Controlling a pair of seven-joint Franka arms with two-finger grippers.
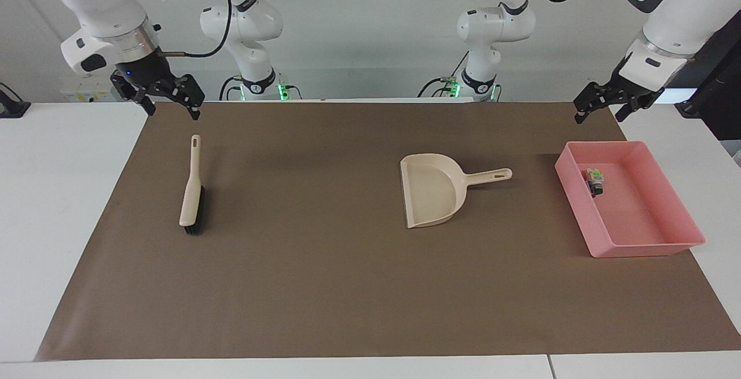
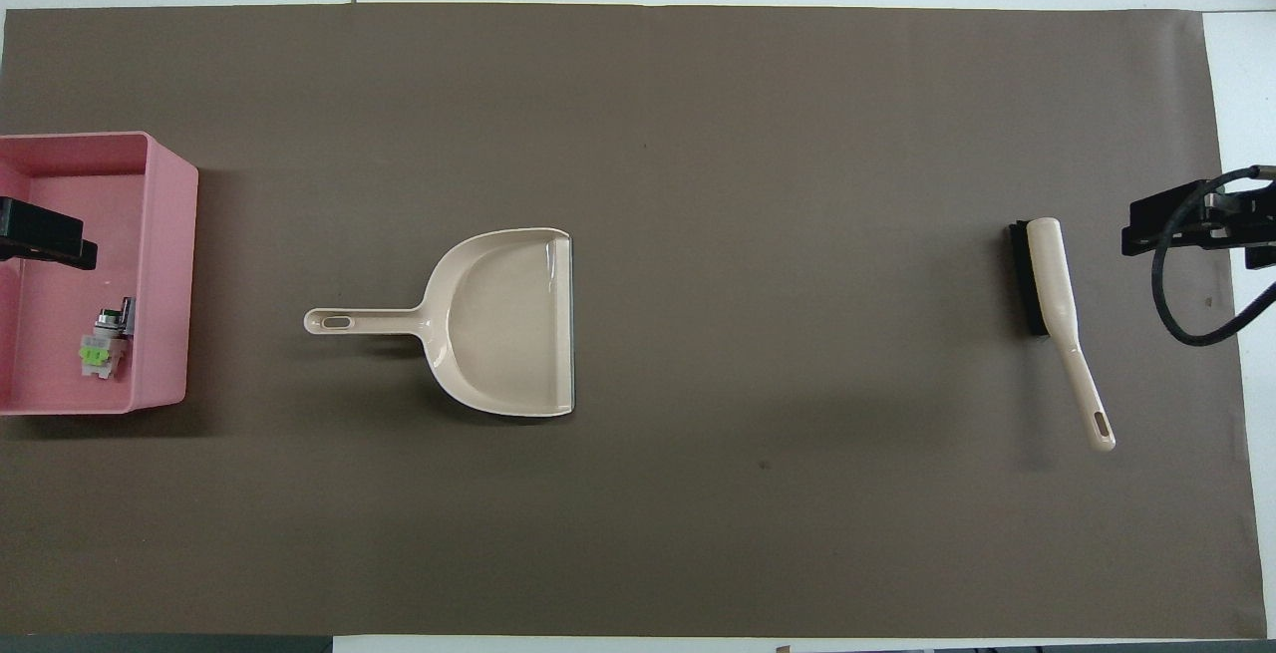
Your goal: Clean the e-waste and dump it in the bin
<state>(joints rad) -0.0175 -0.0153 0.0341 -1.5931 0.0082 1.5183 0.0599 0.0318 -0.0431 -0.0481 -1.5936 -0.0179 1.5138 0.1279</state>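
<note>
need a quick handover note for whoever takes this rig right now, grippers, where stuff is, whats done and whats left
Left gripper: open, empty, raised high, near the bin.
Right gripper: open, empty, raised high, beside the brush's bristle end.
E-waste: both pieces lie together inside the pink bin, against the wall nearest the dustpan.
Dustpan: empty, flat on the mat mid-table, handle pointing toward the bin.
Brush: lying on the mat at the right arm's end.
Done: waste swept up and dumped, tools set down.
Left: nothing visible on the mat to clean.
</note>
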